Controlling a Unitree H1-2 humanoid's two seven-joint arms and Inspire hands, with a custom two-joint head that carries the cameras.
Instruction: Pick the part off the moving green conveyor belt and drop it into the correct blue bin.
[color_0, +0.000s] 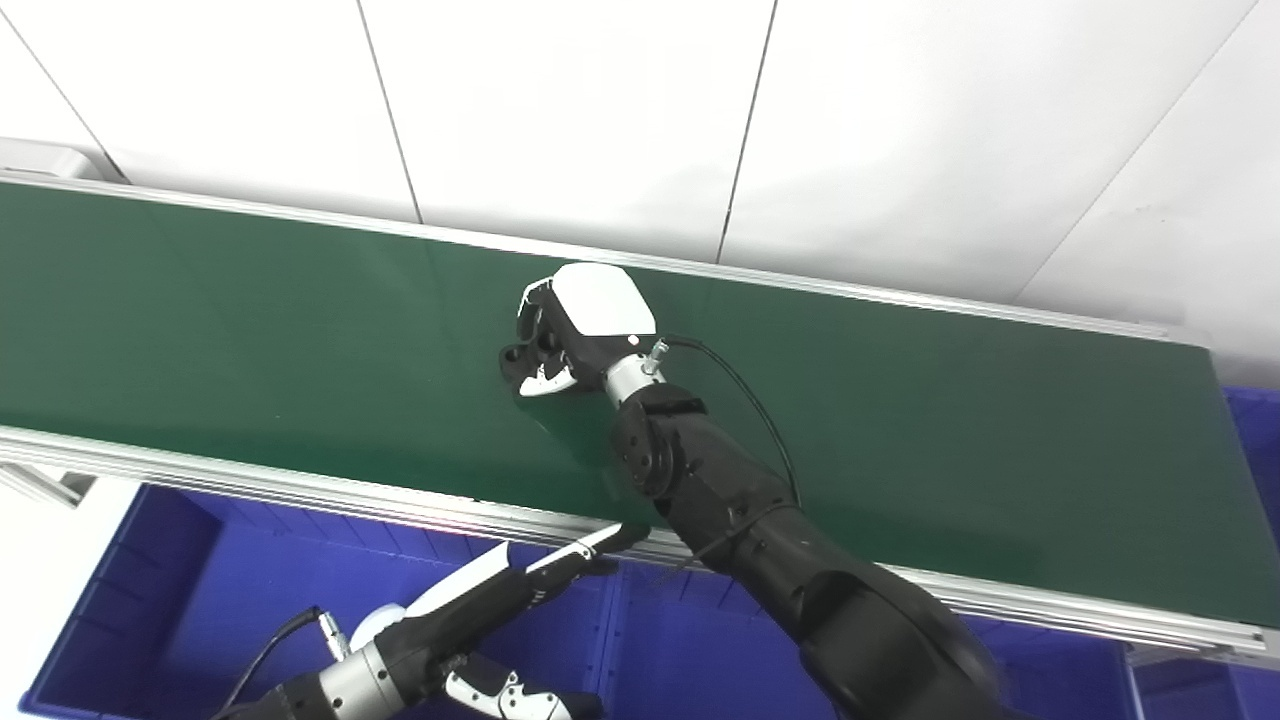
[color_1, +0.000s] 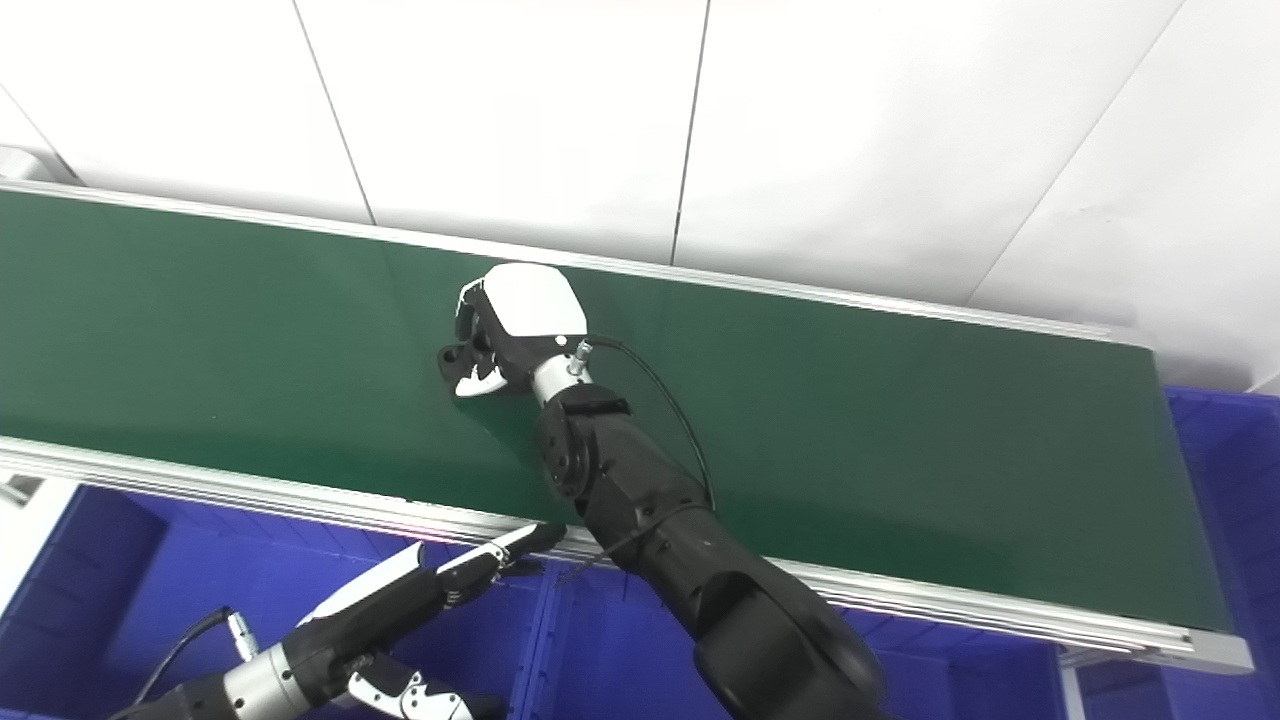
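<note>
Two hands in view, only one working. Right hand (color_0: 565, 345) is down on the belt (color_0: 250, 330), about mid-width, palm down with the white back shell facing the cameras. Its fingers (color_0: 545, 385) curl toward the belt around a small dark part (color_0: 512, 358) that pokes out on the hand's left side. It looks closed on the part, but the shell hides most of the contact, so a firm hold is only probable. Reaching from above makes sense: the part lies flat on a moving surface, and a top-down cage stops it from sliding away.

Right arm runs from the hand back over the near rail (color_0: 300, 485) of the belt to the bottom edge, a black cable looping beside the wrist.

Left hand (color_0: 500, 590) waits below the near rail, over the blue bins (color_0: 200, 600), fingers stretched out flat and apart, holding nothing. Likely parked there to stay clear of the reach.

Bins sit right under the near rail, with another blue bin (color_0: 1255, 430) past the belt's right end. Which one is correct can't be told from here.

Judged stage: grasp closing, lift not yet done. Risk: part slips out sideways as the belt drags.
</note>
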